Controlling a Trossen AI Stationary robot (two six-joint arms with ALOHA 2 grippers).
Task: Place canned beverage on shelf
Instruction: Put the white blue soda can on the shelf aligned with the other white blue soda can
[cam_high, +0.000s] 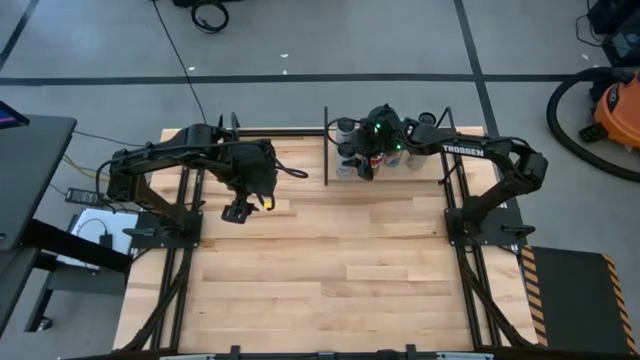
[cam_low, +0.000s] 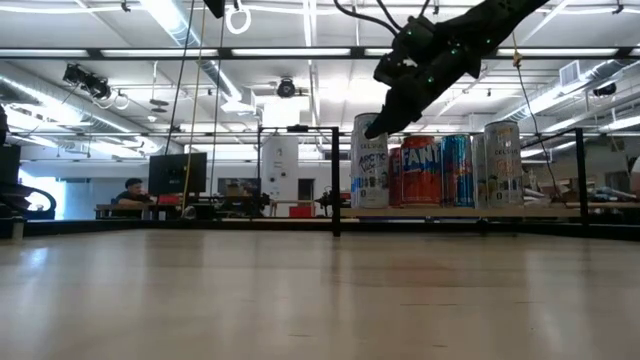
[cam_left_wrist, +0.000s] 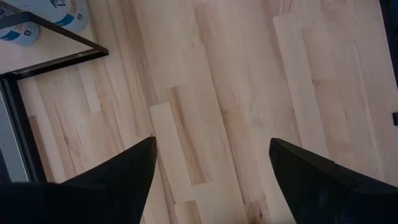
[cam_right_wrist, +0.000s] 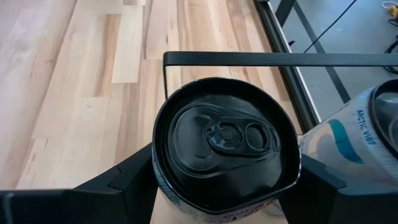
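A white can with a black top stands upright between my right gripper's fingers, at the left end of the shelf. In the low view the gripper is at the top of this can, leftmost in a row of several cans. My right gripper reaches in from the table's right. My left gripper hangs open over bare tabletop left of the shelf, nothing between its fingers. My right gripper pinches the can's side wall just under the top rim, one finger on each side. The fingers come from the table's right, slanting down. The can is upright, its base at the level of the shelf board; whether it rests there I cannot tell.
Another white can stands close beside the held one, on its far side. Orange, blue and silver cans fill the shelf toward the right. A black rod edges the shelf's left end. Bare wooden tabletop spreads toward the near edge.
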